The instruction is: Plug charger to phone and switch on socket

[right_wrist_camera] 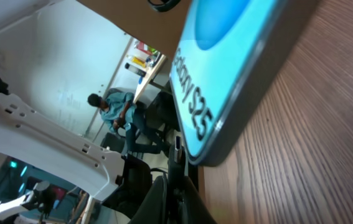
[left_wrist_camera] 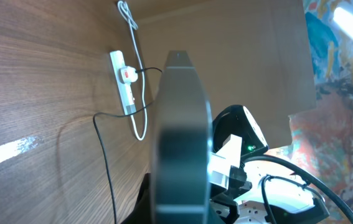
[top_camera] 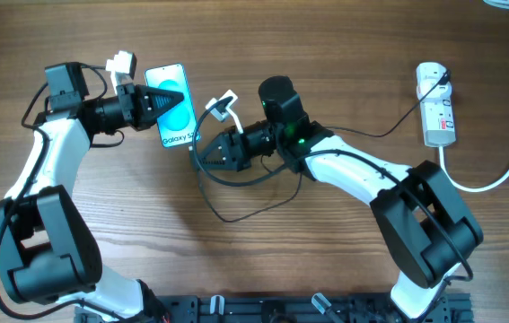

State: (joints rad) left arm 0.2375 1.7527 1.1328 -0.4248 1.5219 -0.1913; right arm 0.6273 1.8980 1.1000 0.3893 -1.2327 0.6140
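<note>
The phone (top_camera: 172, 106) has a light blue screen with "Galaxy" text. It is tilted up off the table, and my left gripper (top_camera: 157, 102) is shut on its upper part. In the left wrist view the phone (left_wrist_camera: 179, 124) shows edge-on. My right gripper (top_camera: 209, 148) is shut on the charger's plug end. In the right wrist view the silvery plug tip (right_wrist_camera: 177, 149) sits just at the bottom edge of the phone (right_wrist_camera: 238, 68); I cannot tell if it is inserted. The black charger cable (left_wrist_camera: 105, 162) runs back to the white socket (top_camera: 436, 104) at the far right.
A thick white cord (top_camera: 505, 161) curves from the socket off the table's right edge. The slack black cable loops on the table below my right gripper. The socket also shows in the left wrist view (left_wrist_camera: 124, 84).
</note>
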